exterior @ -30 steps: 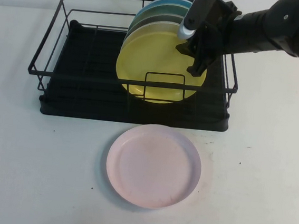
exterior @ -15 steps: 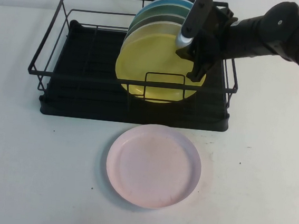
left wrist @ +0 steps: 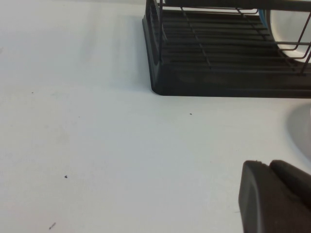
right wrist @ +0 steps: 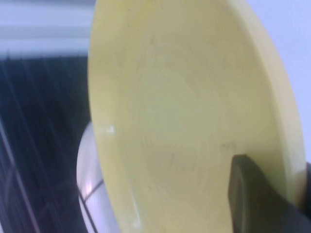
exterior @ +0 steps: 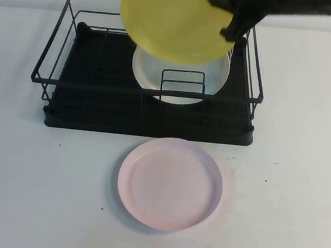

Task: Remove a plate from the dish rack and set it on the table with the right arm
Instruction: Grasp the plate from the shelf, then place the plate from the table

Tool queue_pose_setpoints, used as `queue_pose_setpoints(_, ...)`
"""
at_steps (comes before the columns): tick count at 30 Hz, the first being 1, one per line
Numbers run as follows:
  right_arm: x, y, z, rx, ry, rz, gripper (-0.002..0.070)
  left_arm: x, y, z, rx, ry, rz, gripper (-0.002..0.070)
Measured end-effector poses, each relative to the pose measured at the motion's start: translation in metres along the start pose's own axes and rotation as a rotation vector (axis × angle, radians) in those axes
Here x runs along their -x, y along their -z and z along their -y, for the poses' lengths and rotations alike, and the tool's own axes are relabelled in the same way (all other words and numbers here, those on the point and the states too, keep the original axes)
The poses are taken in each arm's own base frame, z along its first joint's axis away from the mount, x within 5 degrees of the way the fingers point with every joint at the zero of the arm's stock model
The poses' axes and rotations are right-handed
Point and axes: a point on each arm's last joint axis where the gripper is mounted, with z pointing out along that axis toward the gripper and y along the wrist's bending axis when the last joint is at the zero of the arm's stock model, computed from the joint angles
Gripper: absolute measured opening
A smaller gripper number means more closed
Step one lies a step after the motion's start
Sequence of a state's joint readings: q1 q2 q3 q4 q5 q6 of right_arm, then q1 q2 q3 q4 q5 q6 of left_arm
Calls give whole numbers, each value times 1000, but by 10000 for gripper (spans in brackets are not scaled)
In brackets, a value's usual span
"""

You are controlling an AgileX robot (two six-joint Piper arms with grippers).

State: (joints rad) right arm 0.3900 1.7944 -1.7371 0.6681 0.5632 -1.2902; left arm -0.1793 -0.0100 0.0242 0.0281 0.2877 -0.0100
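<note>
High view: left pincer (left wrist: 272, 194) is idling low over the surface (exterior: 43, 177), grip state indeterminable. Right pincer (exterior: 232, 13) is clamping the plate (exterior: 172, 22) by its rim above the dish rack (exterior: 58, 78); the edge-only hold risks slippage onto the white plate (exterior: 178, 81).

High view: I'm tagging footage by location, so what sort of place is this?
Likely a staged test bench: a bare white table, one dish rack, a pink plate. The right gripper holds the yellow plate; the left gripper rests low.
</note>
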Motion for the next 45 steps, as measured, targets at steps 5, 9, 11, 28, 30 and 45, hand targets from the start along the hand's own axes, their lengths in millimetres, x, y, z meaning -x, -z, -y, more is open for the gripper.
queue_pose_setpoints(5, 36, 62, 2, -29, -182, 23, 76, 0, 0, 0, 0, 0, 0, -4)
queue_pose_setpoints(9, 42, 95, -9, -18, -511, -77, 76, 0, 0, 0, 0, 0, 0, -4)
queue_pose_setpoints(11, 33, 102, -21, 1, -700, -161, 76, 0, 0, 0, 0, 0, 0, -4)
queue_pose_setpoints(28, -84, 45, -129, 171, -1313, -493, 75, 0, 0, 0, 0, 0, 0, -4)
queue_pose_setpoints(30, -87, 39, -132, 181, -1325, -503, 75, 0, 0, 0, 0, 0, 0, -4)
queue_pose_setpoints(45, -111, 4, -146, 202, -1368, -572, 75, 0, 0, 0, 0, 0, 0, -4)
